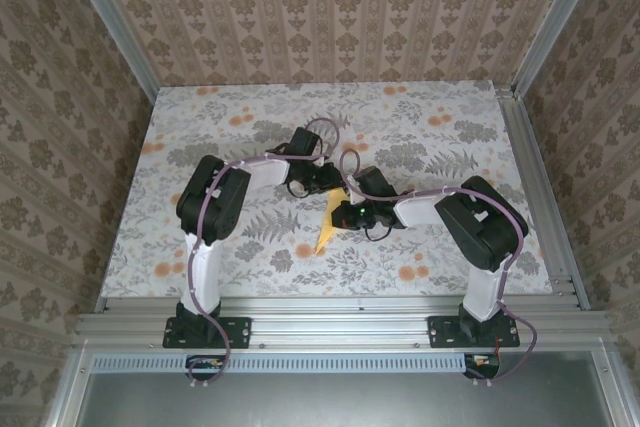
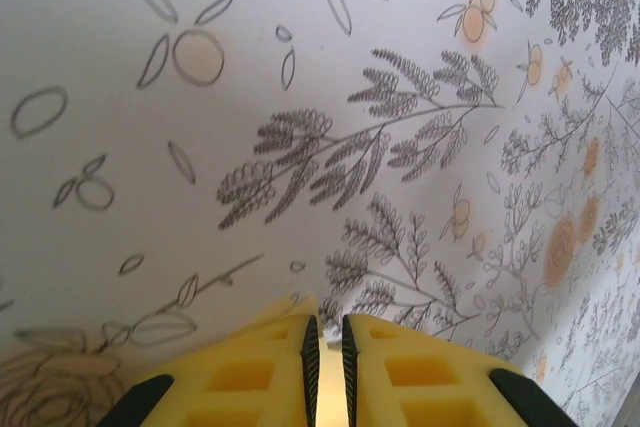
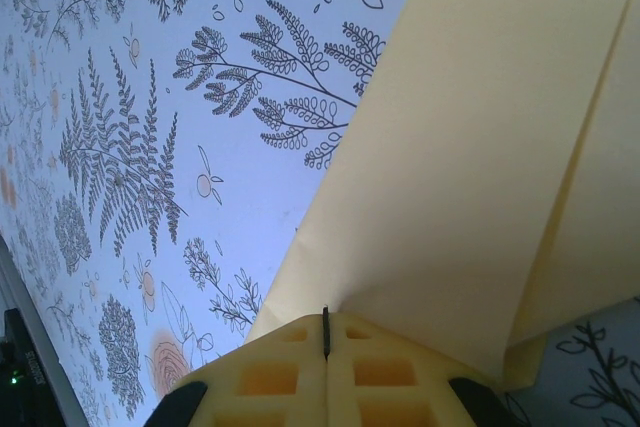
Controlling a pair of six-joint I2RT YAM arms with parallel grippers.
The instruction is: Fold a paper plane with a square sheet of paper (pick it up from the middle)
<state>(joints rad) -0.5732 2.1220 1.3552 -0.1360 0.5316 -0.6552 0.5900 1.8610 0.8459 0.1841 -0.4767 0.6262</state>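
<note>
The paper plane (image 1: 326, 229) sits mid-table on the flowered cloth (image 1: 440, 147), its edge pinched by the right gripper (image 3: 325, 335). Just beyond it, the left gripper (image 2: 326, 347) shows a narrow slit, and it is not holding anything.

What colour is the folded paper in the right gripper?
Plain pale yellow thin folded paper, unmarked; clearest in the right wrist view.

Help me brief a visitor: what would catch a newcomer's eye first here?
The pale-yellow paper, folded with a long crease, stands out brightly at the middle of the flower-printed cloth. The right pincer is shut on its edge.
</note>
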